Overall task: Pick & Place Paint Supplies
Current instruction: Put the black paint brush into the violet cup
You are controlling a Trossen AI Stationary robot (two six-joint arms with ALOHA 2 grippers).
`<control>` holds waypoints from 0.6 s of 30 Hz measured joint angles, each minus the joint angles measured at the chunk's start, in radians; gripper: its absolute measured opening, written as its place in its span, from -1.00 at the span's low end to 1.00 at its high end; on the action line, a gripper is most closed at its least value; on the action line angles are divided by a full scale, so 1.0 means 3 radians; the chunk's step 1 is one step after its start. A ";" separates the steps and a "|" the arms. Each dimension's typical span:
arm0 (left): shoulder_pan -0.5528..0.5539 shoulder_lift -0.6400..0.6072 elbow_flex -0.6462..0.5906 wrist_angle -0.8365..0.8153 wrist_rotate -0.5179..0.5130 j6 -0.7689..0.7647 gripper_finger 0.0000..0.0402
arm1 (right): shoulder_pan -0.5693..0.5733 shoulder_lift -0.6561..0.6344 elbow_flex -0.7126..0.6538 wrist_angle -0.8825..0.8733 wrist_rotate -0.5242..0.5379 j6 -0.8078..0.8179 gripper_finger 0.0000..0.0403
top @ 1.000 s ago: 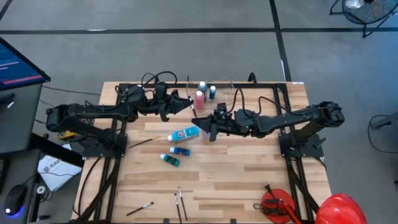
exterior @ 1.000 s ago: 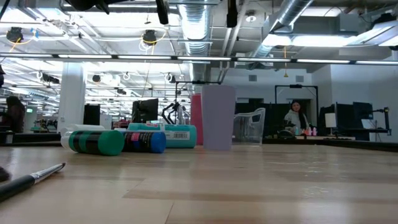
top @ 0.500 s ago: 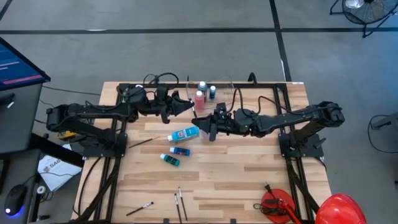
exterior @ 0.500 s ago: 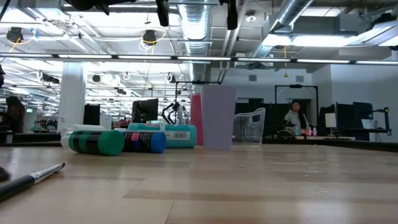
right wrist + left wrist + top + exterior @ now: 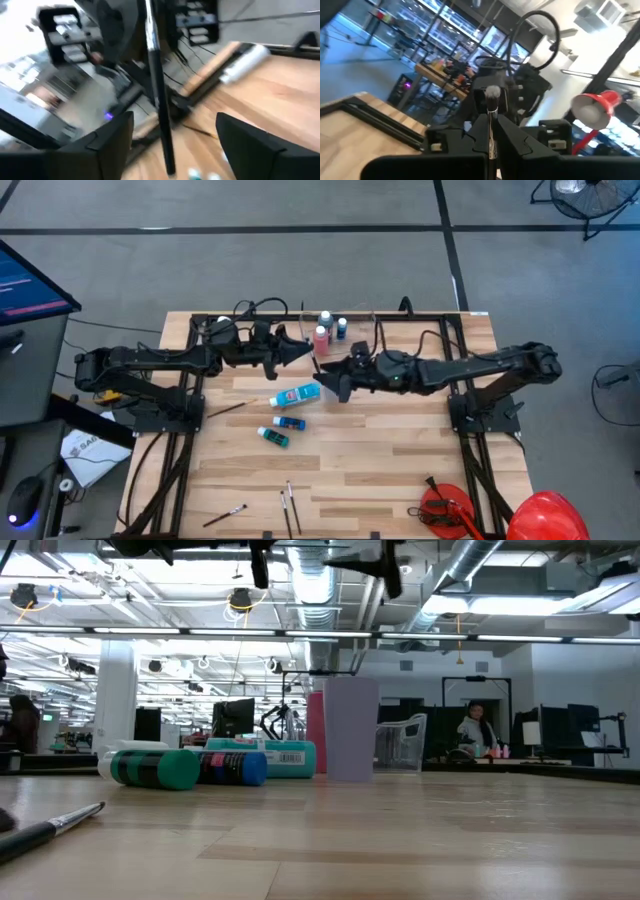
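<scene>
Pinching a brush (image 5: 491, 107), the left fingers (image 5: 490, 142) stay clamped; right fingers (image 5: 115, 137) spread apart

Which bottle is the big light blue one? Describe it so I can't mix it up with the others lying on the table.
Start at the wooden table and find the three bottles lying near its middle, below the two grippers. The light blue bottle is the one nearest the grippers. It is larger and paler than the dark blue bottle and teal bottle beneath it.
</scene>
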 joint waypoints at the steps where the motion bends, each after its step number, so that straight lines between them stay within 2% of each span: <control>1: 0.0000 0.0000 0.0000 -0.0032 -0.0040 0.0052 -1.00 | -0.0022 -0.0064 0.0000 -0.0156 -0.0002 -0.0033 0.38; 10: -0.0113 0.0089 -0.0002 -0.0364 -0.0613 0.0568 -1.00 | -0.0156 -0.0733 0.0000 -0.1467 0.0008 -0.0353 0.41; 14: -0.0186 0.0350 0.0067 -0.0333 -0.0847 0.0744 -1.00 | -0.0119 -0.0984 -0.0001 -0.2032 0.0005 -0.0464 0.41; 18: -0.0285 0.0777 0.0277 -0.0341 -0.1113 0.0907 -1.00 | -0.0066 -0.1135 -0.0001 -0.2420 0.0010 -0.0625 0.41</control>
